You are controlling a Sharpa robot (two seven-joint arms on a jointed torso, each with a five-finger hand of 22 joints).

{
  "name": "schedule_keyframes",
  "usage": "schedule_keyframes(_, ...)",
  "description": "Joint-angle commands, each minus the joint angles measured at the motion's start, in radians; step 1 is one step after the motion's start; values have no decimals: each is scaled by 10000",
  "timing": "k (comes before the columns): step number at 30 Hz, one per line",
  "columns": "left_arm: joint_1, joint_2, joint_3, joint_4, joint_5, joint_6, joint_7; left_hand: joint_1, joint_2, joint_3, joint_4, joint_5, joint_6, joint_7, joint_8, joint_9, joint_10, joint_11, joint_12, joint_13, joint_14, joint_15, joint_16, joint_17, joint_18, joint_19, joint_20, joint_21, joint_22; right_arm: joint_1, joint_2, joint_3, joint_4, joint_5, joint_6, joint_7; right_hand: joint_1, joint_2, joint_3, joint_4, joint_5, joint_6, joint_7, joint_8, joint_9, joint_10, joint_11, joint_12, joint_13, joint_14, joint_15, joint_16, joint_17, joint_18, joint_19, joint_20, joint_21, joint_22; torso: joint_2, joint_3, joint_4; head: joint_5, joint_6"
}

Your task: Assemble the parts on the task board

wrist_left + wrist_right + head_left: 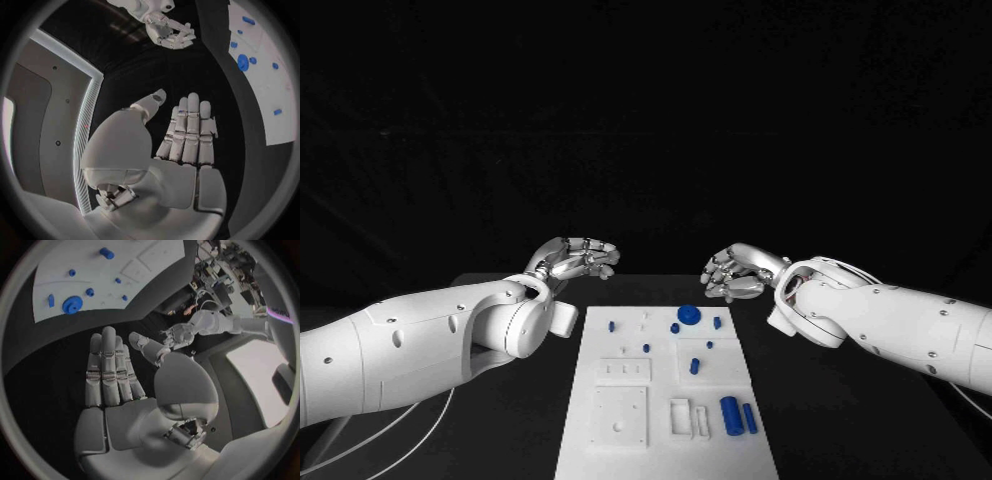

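Observation:
The white task board [740, 455] lies in the middle of the black table, also seen in the wrist views [269, 100] [112, 285]. Several blue parts stand on its far half, among them a round blue knob [688, 314] [243, 62] [72, 304]. Two blue cylinders [737, 416] lie side by side near its front right. My left hand [574, 258] [187, 135] hovers past the board's far left corner, fingers partly curled, holding nothing. My right hand [740, 272] [112, 375] hovers past the far right corner, equally bare. Each wrist view catches the other hand [169, 32] [178, 334].
White raised blocks [620, 415] and a small white bracket [687, 416] sit on the board's near half. Bare black table [848, 430] flanks the board on both sides. My forearms slant in over the table's left and right.

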Motion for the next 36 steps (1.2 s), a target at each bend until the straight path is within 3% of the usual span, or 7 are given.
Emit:
schedule_keyframes(1, 23, -167, 13, 330, -417, 643, 407, -154, 34, 45, -152, 46, 85, -9, -78, -71, 103, -5, -76, -52, 93, 1, -90, 39, -68, 44, -64, 39, -29, -1, 204, 36, -96, -3157, 217, -263, 129, -67, -141, 1, -86, 143, -53, -74, -58, 190, -98, -123, -3, 633, -176, 691, 418, 59, 865, -381, 431, 166, 119, -12, 61, -38, 14)
schedule_keyframes(6, 28, -388, 19, 777, -446, 647, 413, -353, 45, 123, -313, 47, 132, -7, -160, -160, 172, -3, -171, -125, 209, -37, -136, 119, -133, 135, -167, 64, -42, -1, 413, 89, -70, -4906, 212, -1058, 379, -178, -300, 8, -68, 320, -95, -201, -162, 362, -205, -318, -35, 1164, -313, 2286, 1367, 59, 1967, -952, 1256, 605, 320, -34, 171, -117, 69)
schedule_keyframes(11, 48, -631, 38, 1270, -446, 678, 396, -430, 35, 157, -385, 46, 140, 0, -196, -196, 172, 9, -227, -161, 244, -50, -162, 155, -162, 173, -212, 79, -44, -6, 694, 91, -101, -6001, 195, -1722, 421, -322, -327, 15, -288, 393, -82, -356, -267, 167, -96, -720, -183, 1031, -209, 3624, 2114, 59, 2409, -1256, 1961, 618, 481, -50, 302, -243, 100)
schedule_keyframes(18, 136, -809, 67, 1725, -437, 714, 368, -567, 15, 185, -457, 35, 138, 15, -243, -239, 151, 38, -311, -211, 245, -44, -224, 191, -213, 181, -255, 78, -52, -47, 902, 92, -177, -6652, -17, -2150, 453, -479, 33, 37, -539, 446, -67, -502, -358, 174, -19, -1032, -311, 730, -136, 4353, 2288, 59, 2355, -1335, 2477, 598, 732, -68, 471, -312, 211)
schedule_keyframes(24, 197, -808, 68, 1851, -434, 759, 373, -711, -19, 214, -502, 32, 144, 21, -278, -274, 156, 51, -373, -246, 179, -11, -329, 208, -268, 117, -269, 37, -69, -137, 1073, 92, -353, -6970, 64, -2263, 388, -652, 258, 63, -728, 353, -16, -618, -418, 42, 57, -1247, -409, 665, -61, 4559, 2217, 59, 2318, -1345, 2651, 584, 878, -82, 550, -382, 253)
schedule_keyframes(30, 205, -784, 71, 1819, -415, 806, 334, -790, -29, 230, -517, 29, 143, 26, -296, -292, 154, 60, -409, -263, 152, 5, -382, 219, -294, 82, -269, 16, -76, -237, 1145, 93, -489, -7108, 75, -2287, 302, -799, 302, 88, -863, 299, 6, -671, -444, -82, 116, -1360, -485, 635, -3, 4664, 2157, 59, 2304, -1341, 2731, 576, 1012, -88, 604, -413, 256)
schedule_keyframes(36, 204, -730, 66, 1745, -270, 827, 328, -904, -43, 236, -511, 7, 138, 38, -318, -312, 140, 76, -455, -281, 127, 22, -440, 235, -317, 48, -263, -3, -82, -256, 1128, 93, -459, -7088, 34, -2261, 91, -938, 244, 158, -866, 268, 25, -702, -459, -217, 166, -1386, -556, 605, 46, 4767, 2095, 59, 2304, -1340, 2798, 567, 1160, -100, 612, -461, 205)
